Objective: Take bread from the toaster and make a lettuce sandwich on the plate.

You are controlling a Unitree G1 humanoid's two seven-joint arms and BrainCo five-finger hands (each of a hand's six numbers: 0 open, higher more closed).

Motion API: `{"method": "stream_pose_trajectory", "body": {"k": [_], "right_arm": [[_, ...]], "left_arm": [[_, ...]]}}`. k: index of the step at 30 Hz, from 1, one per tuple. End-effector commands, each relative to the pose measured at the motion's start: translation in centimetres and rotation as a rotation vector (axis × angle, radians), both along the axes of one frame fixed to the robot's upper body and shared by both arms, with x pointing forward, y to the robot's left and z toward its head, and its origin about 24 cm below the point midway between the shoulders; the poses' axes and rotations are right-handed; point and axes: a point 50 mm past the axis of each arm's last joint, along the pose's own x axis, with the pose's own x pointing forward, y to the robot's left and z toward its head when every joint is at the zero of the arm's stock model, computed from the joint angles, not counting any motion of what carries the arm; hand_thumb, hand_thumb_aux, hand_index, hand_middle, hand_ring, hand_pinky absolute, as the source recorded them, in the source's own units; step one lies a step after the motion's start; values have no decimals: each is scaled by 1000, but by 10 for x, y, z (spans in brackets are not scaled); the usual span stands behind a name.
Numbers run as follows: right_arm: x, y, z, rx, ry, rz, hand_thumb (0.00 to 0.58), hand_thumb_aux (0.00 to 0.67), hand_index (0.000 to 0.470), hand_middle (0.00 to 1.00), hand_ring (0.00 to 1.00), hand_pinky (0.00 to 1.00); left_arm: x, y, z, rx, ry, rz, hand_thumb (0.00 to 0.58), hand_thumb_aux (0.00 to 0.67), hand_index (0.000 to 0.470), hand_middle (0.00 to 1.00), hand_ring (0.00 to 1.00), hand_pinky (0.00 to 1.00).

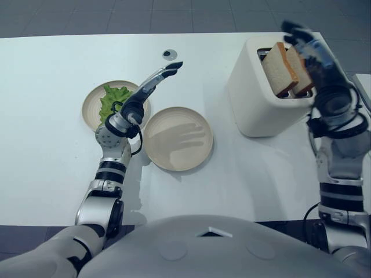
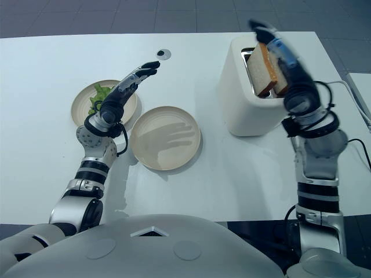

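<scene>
A white table (image 1: 46,145) seen from above, with both robot arms reaching over it. On the right stands a cream, boxy toaster with rounded corners (image 1: 255,98). Two slices of white bread with brown crusts stand upright in its top slots: a left slice (image 1: 279,68) and a right slice (image 1: 299,72). The right hand (image 1: 310,55), dark and mechanical, is raised at the toaster's top, above the right slice, clear of it. It is not gripping the bread.

On the left sits a round beige plate (image 1: 90,107) holding a ruffled green lettuce leaf (image 1: 113,99). The left hand (image 1: 152,86) hovers over this plate's right side, stretched flat and straight, its fingers pressed together and pointing away toward the far edge of the table, holding nothing. A second round beige plate (image 1: 177,139) lies just beside the first, between it and the toaster. A small round metal fitting with a dark centre (image 1: 168,54) is set into the table farther back.
</scene>
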Motion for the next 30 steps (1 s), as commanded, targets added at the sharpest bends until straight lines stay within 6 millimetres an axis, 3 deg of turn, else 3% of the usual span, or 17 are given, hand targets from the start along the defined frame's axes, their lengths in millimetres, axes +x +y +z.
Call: {"method": "stream_pose_trajectory", "body": {"k": [1, 7, 11, 18, 30], "right_arm": [[6, -34, 7, -128, -28, -245, 0, 0, 0, 0, 0, 0], [17, -76, -13, -366, 84, -556, 0, 0, 0, 0, 0, 0], [23, -69, -38, -464, 199, -513, 0, 0, 0, 0, 0, 0], [20, -65, -63, -536, 339, -446, 0, 0, 0, 0, 0, 0], [19, -78, -44, -499, 242, -549, 0, 0, 0, 0, 0, 0]], "left_arm": [[1, -4, -4, 43, 7, -14, 0, 0, 0, 0, 0, 0], [1, -9, -6, 62, 14, -31, 0, 0, 0, 0, 0, 0], [1, -10, -7, 75, 15, -33, 0, 0, 0, 0, 0, 0], [0, -9, -10, 85, 20, -28, 0, 0, 0, 0, 0, 0], [-3, -8, -10, 82, 20, -32, 0, 0, 0, 0, 0, 0]]}}
